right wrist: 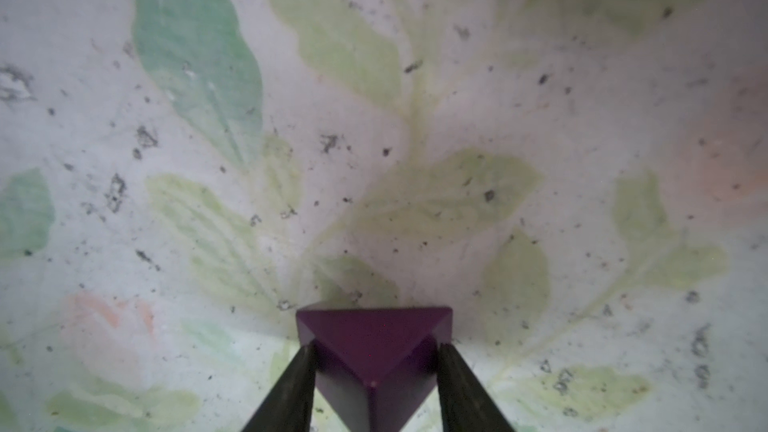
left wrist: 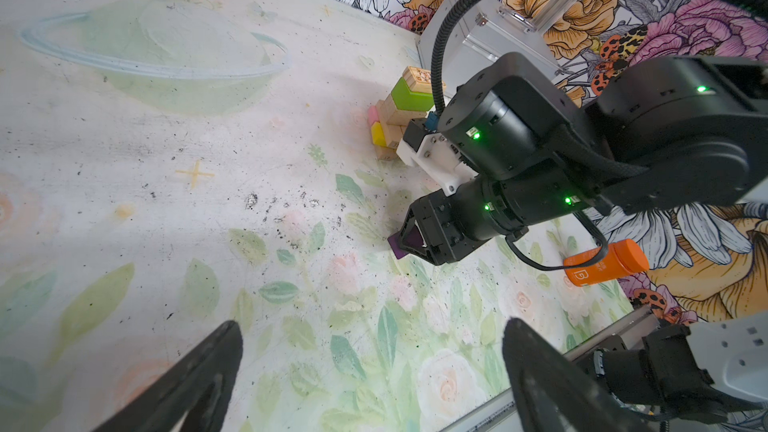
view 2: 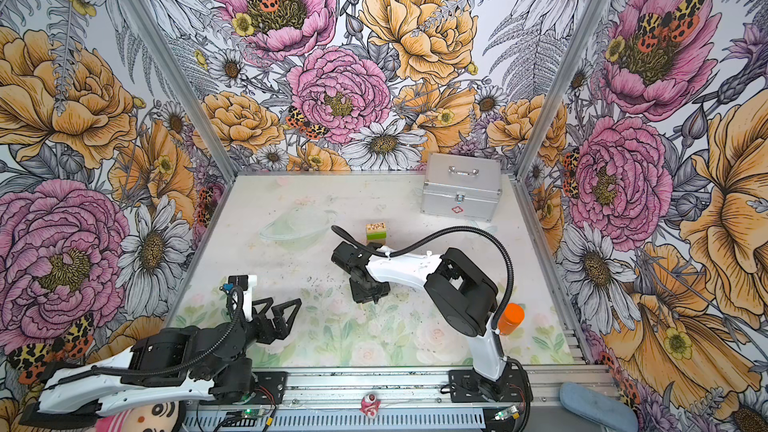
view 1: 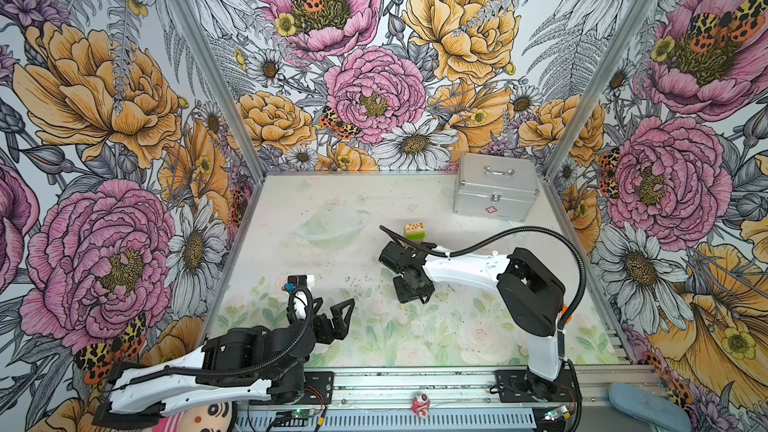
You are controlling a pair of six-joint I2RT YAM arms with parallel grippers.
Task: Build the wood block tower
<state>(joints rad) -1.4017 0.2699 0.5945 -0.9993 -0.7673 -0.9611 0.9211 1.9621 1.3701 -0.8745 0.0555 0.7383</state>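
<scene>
Wood blocks stand stacked as a low tower [view 1: 414, 231] on the table [view 1: 332, 268], in front of the silver case [view 1: 494, 187] and close to it, on the side toward the arm bases. In both top views its uppermost piece is a tan block with a printed face, resting on a lime-green block [view 2: 377, 237]. The left wrist view shows tan planks beneath these, with a pink block [left wrist: 372, 114] and a yellow block [left wrist: 378, 133] at the low edge.

One purple block [right wrist: 374, 326] lies apart from the tower, farther from the silver case than the tower is. The right gripper [right wrist: 376, 349] points down at it, and its two dark fingers [right wrist: 291, 388] press against opposite sides of the block, clenched on it. The block appears to sit on the table's surface.

The left gripper [view 1: 336, 305] hangs released, jaws spread wide with nothing between them, well apart from the silver case and from the tower. A ringed planet is printed on the table beside the tower, on the side away from the silver case. An orange bottle [view 2: 511, 317] stands near the right arm's base, well in front of the silver case.
</scene>
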